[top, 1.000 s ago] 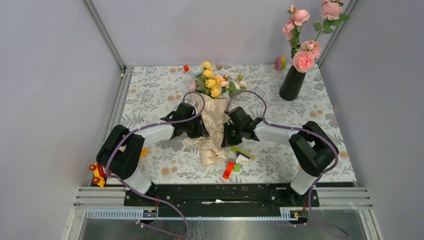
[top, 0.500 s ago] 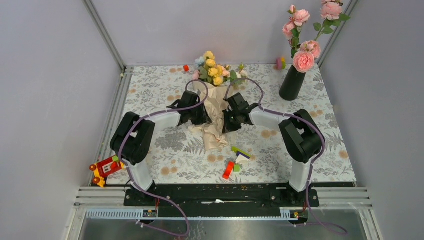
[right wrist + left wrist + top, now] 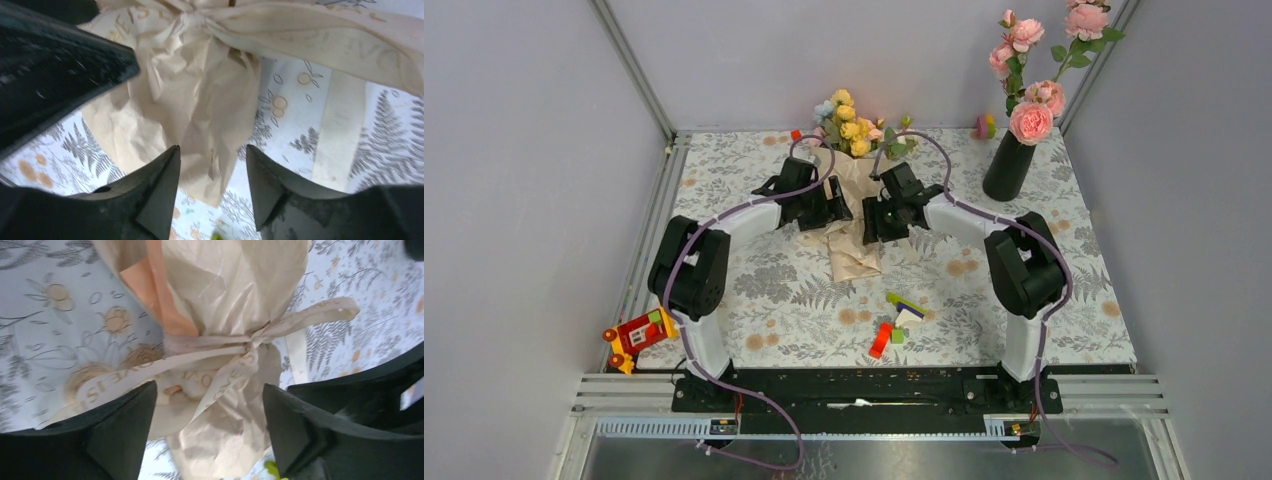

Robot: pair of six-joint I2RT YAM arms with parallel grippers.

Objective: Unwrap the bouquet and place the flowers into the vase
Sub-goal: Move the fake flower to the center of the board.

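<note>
Left gripper: jaws spread wide. The bouquet, small yellow, pink, pale-blue and cream artificial blooms wrapped in crinkled beige and peach paper, lies between its black fingers at the tied waist. Whether either pad touches the paper cannot be told. The printed cream ribbon is knotted, directly ahead of the fingertips, with one tail running off to the right of them.

Right gripper: jaws parted, less widely. The lower tail of the paper hangs between its fingers, with patterned cloth visible in the gap beside the right-hand finger. No pinch is seen.

In the overhead view the two grippers face each other across the wrap, the left on its left flank and the right on its right flank. The flowers sit beyond both grippers, toward the back wall; the paper's foot extends back toward the arm bases.

The tall matte black vase stands well apart, far to the right of the right gripper, and holds tall pink roses.

A cluster of coloured toy bricks lies on the floral tablecloth behind the right gripper, nearer the bases.
</note>
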